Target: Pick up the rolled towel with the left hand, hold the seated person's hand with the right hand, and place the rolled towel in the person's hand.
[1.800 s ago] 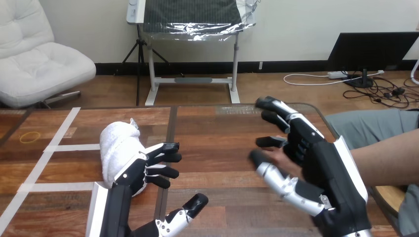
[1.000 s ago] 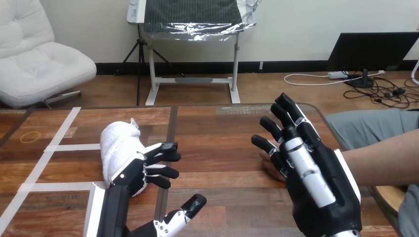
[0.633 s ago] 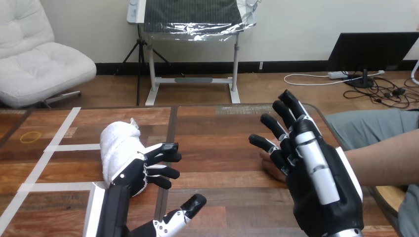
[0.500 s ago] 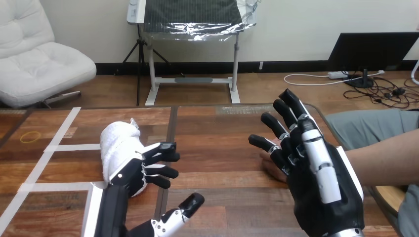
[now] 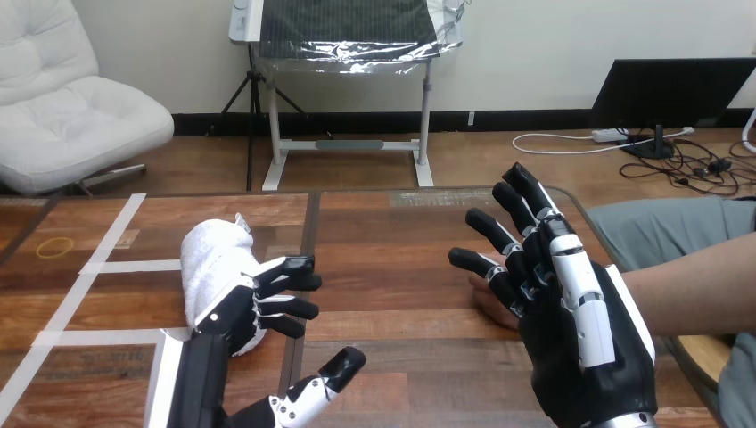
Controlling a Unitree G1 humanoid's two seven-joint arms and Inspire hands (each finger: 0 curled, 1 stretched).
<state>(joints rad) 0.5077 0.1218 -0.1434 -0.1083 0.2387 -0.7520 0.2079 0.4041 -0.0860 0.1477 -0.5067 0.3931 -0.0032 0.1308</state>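
Wooden table (image 5: 392, 241), marked at its left with white tape lines (image 5: 107, 236): nearest, the left hand (image 5: 234, 314) has its thumb held apart and its fingers (image 5: 290, 265) loosely extended rightward, closed on nothing, while the right hand (image 5: 579, 357) shows its back with fingers spread wide. Just beyond, the rolled towel (image 5: 209, 254) lies on the table left of the left hand's fingers, its near right side hidden behind that hand, contact not discernible. The person's hand (image 5: 488, 301) rests on the table under the right hand's spread fingers, which do not curl round it.
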